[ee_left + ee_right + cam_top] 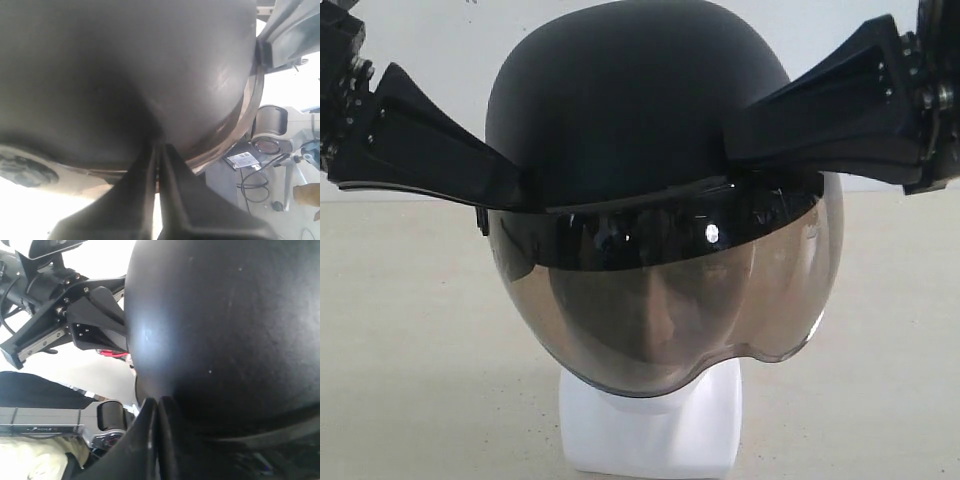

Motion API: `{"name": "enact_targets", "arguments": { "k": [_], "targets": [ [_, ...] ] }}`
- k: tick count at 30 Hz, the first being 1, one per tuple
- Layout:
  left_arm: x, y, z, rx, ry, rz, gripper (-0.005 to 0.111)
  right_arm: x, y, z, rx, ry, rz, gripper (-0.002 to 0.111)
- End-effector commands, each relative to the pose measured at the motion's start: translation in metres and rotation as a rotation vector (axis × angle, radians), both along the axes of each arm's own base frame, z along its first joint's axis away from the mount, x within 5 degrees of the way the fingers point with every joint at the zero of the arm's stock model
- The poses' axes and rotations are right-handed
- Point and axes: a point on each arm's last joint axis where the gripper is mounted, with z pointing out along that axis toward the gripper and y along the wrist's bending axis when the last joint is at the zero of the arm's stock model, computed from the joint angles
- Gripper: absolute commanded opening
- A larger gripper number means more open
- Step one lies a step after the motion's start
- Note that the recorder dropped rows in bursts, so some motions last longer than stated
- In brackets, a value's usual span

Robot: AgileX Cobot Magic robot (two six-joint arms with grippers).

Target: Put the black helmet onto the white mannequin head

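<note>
The black helmet [630, 100] sits over the white mannequin head [650, 435]. Its smoky visor [760, 300] covers the face, which shows dimly through it, and only the white neck base is bare below. My left gripper [515, 190] is shut, its tips touching the helmet's left side at the rim [157, 145]. On the opposite side my right gripper [732, 140] is also shut, its tips against the shell just above the visor band [159, 401]. The helmet's shell [125, 75] [225, 330] fills both wrist views.
The head stands on a pale table [410, 350] in front of a white wall. Beyond the helmet, the left wrist view shows a robot base and cables [270, 145]. The right wrist view shows the other arm [60, 320] and equipment [45, 422] below it.
</note>
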Motion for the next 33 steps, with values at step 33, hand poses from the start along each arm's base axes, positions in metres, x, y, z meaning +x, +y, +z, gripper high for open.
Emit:
{"name": "enact_targets", "arguments": {
  "k": [33],
  "targets": [
    [-0.040, 0.033, 0.034, 0.078, -0.144, 0.175, 0.004, 0.009, -0.029, 0.008, -0.181, -0.182, -0.464, 0.000]
  ]
}}
